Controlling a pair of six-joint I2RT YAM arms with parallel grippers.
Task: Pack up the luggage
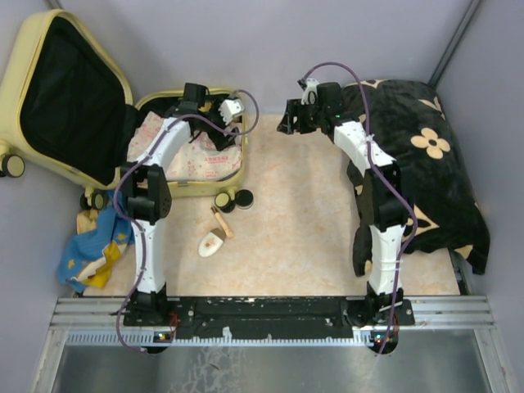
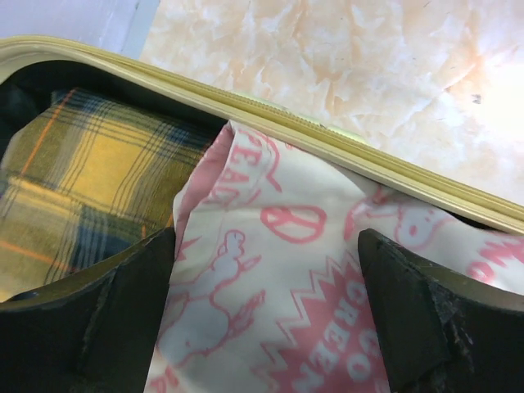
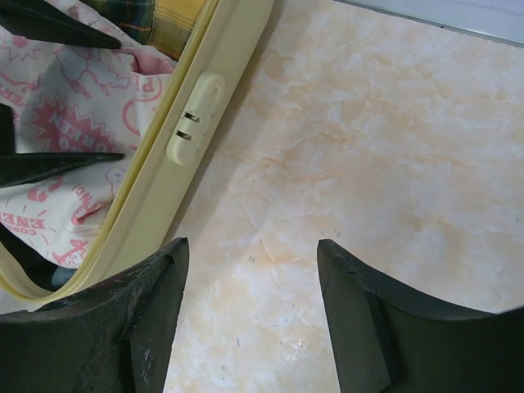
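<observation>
At the far left of the table, the suitcase lies open, its lid tipped back to the left and showing black lining. The left gripper hangs over the right end of the open lower half, close above a pink-and-white printed cloth packed inside. Its fingers are spread wide with nothing between them, and whether they touch the cloth cannot be told. Beside the printed cloth, further inside the case, lies a yellow plaid cloth. The suitcase's yellow zip rim runs just beyond the fingertips.

The right gripper is over bare table just right of the suitcase, apart from its side wall. Its fingers are also spread and empty. In its wrist view, the case's side with a small lock sits to the left.

A black flowered cloth covers the far right, well apart from the case. A blue and yellow cloth lies near the left edge.
</observation>
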